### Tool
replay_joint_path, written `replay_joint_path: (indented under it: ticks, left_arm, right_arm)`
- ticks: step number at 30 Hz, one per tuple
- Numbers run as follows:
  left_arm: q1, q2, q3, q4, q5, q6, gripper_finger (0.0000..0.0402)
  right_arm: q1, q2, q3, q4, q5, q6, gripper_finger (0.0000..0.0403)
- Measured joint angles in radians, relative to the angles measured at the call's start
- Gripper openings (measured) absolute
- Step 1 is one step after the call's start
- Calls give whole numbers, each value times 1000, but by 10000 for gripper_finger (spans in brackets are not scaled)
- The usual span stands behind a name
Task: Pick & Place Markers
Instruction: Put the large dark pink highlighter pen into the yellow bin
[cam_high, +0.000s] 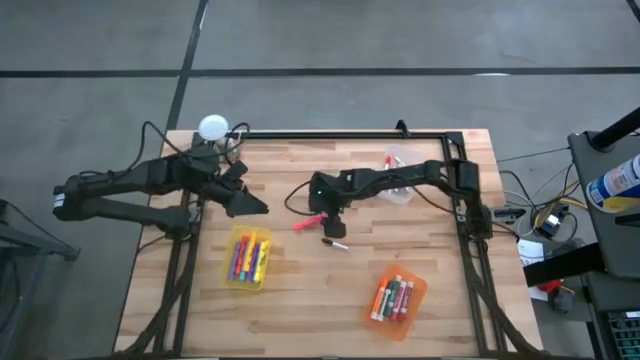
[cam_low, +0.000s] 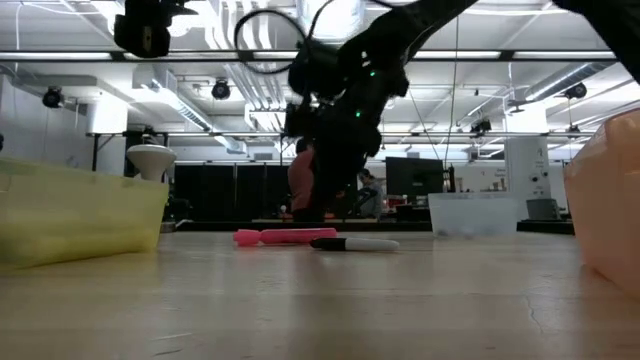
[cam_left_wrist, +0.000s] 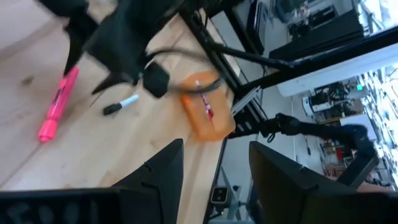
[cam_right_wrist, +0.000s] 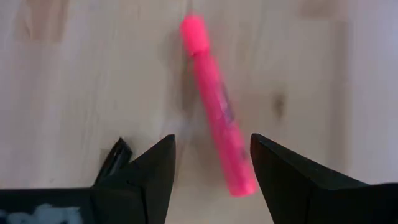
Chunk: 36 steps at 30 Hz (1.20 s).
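Now right gripper (cam_right_wrist: 211, 158) hovers with fingers spread over slim pink capped plastic marker (cam_right_wrist: 214, 102); next descend, pinch; left gripper (cam_left_wrist: 214, 165) idle, spread

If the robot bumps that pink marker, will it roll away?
Probably a little. The pink marker looks round and smooth and lies flat on the bare wooden table, so a sideways nudge may roll it. It looks stiff and light, so it likely won't bend when lifted. The right end effector, open above it, may slip on the smooth plastic.
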Motion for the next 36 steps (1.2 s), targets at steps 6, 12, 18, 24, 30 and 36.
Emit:
replay_joint_path:
  ticks: [6, 12, 18, 24, 30, 36]
  left_arm:
    - [0, -42, 0, 1, -25, -12, 174]
    - [0, -72, 0, 1, -31, -27, 174]
    - [0, -65, -12, 0, -34, -28, 174]
    - [0, -36, -12, 7, -133, 101, 174]
    - [0, -34, -10, 27, -250, 250, 174]
    - [0, -23, -10, 28, -262, 266, 174]
  right_arm:
    - [7, 125, 108, -77, -3, -29, 183]
    - [7, 174, 152, -118, 21, -2, 155]
    - [8, 163, 172, -167, 16, 48, 51]
    - [14, 106, 249, -206, -16, 109, 47]
    - [53, 45, 350, -234, -16, 103, 47]
    - [87, 11, 491, -257, -22, 80, 47]
